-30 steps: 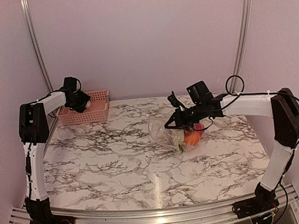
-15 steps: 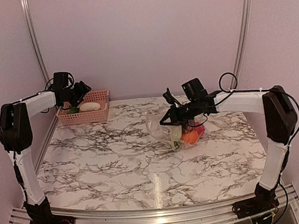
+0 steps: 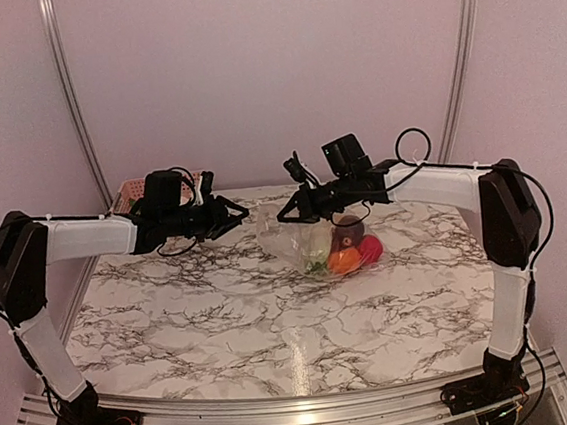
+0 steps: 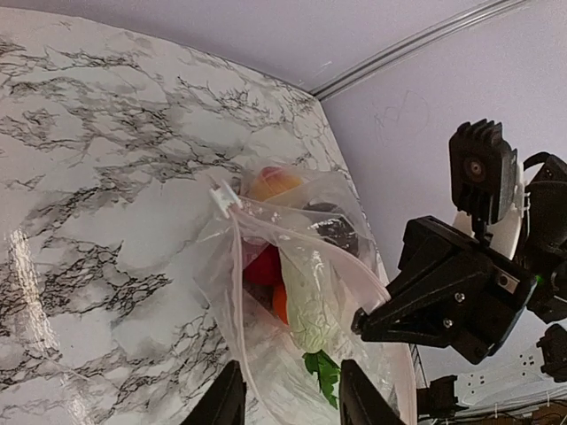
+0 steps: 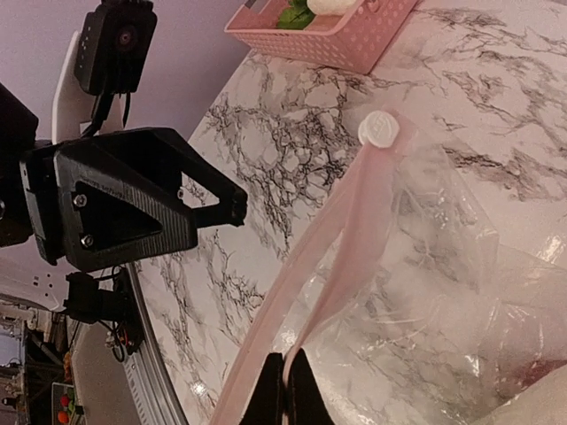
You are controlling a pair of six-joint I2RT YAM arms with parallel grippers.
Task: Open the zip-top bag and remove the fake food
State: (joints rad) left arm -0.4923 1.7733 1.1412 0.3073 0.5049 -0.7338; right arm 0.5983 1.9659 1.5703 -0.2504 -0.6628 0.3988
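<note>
The zip-top bag (image 3: 312, 245) lies right of the table's middle, its mouth held up and open. My right gripper (image 3: 289, 212) is shut on the pink zip strip (image 5: 354, 221), below the white slider (image 5: 381, 128). Fake food shows through the plastic: an orange piece (image 3: 343, 261), a red one (image 3: 370, 249) and a dark purple one (image 3: 349, 232). The left wrist view looks into the mouth at a white cabbage with green leaves (image 4: 312, 305). My left gripper (image 3: 232, 217) is open just left of the bag, its fingers (image 4: 226, 403) apart before the mouth with nothing between them.
A pink slotted basket (image 5: 328, 35) stands at the back left corner with a white and green piece in it; the left arm partly hides the basket (image 3: 129, 195) from above. Walls close the table at the back and sides.
My left arm has swung from the basket across to the bag's mouth, leaving a white piece in the basket. My right gripper has drawn the bag's rim up and to the left.
</note>
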